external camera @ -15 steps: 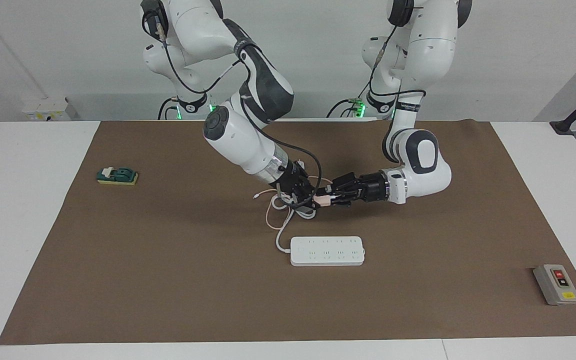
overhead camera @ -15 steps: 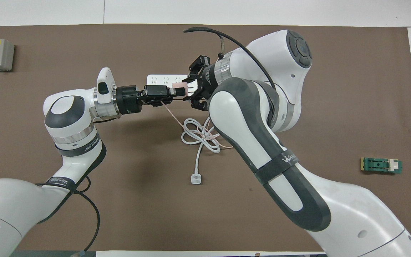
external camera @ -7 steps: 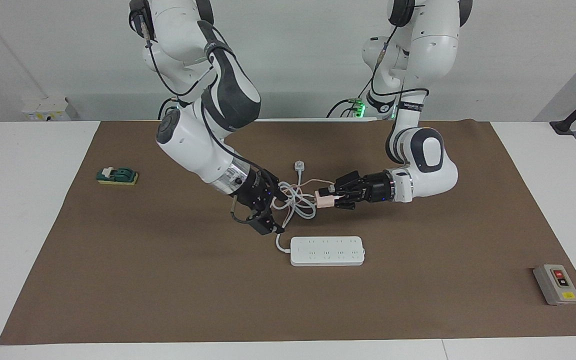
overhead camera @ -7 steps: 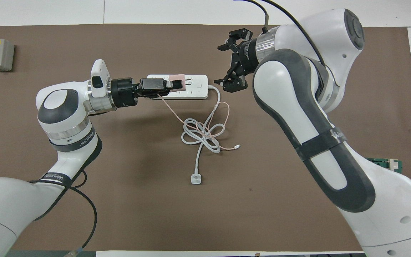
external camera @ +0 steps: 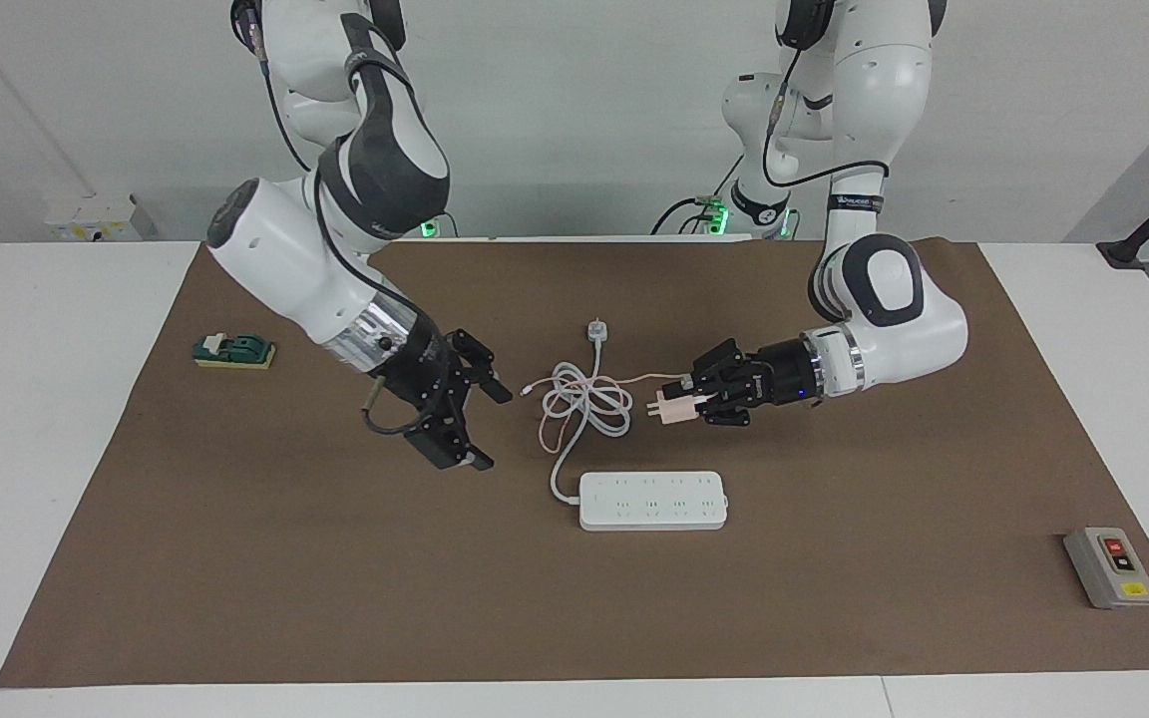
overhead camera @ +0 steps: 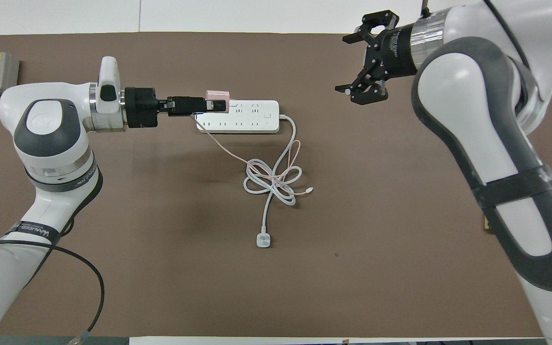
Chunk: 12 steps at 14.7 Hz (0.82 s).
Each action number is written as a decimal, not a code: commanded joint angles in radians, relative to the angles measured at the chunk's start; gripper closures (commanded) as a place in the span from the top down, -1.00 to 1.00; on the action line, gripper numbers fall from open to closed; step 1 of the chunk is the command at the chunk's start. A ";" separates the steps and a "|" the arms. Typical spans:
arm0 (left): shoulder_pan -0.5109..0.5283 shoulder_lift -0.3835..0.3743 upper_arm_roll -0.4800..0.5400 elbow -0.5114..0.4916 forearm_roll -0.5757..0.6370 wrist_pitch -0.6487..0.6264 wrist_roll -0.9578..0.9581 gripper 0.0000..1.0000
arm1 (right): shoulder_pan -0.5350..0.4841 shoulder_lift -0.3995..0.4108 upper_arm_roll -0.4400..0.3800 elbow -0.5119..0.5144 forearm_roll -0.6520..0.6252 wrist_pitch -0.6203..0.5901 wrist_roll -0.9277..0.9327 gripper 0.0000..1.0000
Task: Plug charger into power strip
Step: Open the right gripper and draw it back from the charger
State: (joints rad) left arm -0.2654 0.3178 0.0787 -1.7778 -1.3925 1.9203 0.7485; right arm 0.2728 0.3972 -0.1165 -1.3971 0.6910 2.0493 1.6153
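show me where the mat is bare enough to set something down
Bare mat runs between the power strip and the grey button box, and between the strip and the green block. Crowded: the coiled white cord nearer the robots than the strip, with the charger in the left tool beside it.

One small pale pink cube-shaped charger (external camera: 671, 411) with a thin pink cable, one long flat white power strip (external camera: 652, 500), one grey box with red and yellow buttons (external camera: 1110, 566), one green switch block on a yellow base (external camera: 233, 351), two black two-finger grippers.
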 commanded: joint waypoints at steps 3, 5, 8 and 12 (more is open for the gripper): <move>0.026 -0.066 -0.002 0.064 0.283 0.033 -0.161 -1.00 | -0.090 -0.049 0.008 -0.003 -0.094 -0.121 -0.188 1.00; 0.025 -0.089 0.013 0.092 0.424 0.017 -0.259 -1.00 | -0.109 -0.061 0.008 -0.005 -0.155 -0.179 -0.334 1.00; 0.043 -0.106 0.027 0.118 0.631 -0.075 -0.386 -1.00 | -0.125 -0.078 0.008 -0.008 -0.240 -0.268 -0.603 1.00; 0.048 -0.108 0.043 0.162 0.830 -0.151 -0.554 -1.00 | -0.132 -0.109 0.008 -0.016 -0.384 -0.323 -0.866 1.00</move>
State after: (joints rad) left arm -0.2224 0.2139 0.1189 -1.6613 -0.6648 1.8318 0.2989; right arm 0.1525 0.3231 -0.1171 -1.3956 0.3692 1.7488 0.8520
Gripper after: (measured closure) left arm 0.714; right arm 0.000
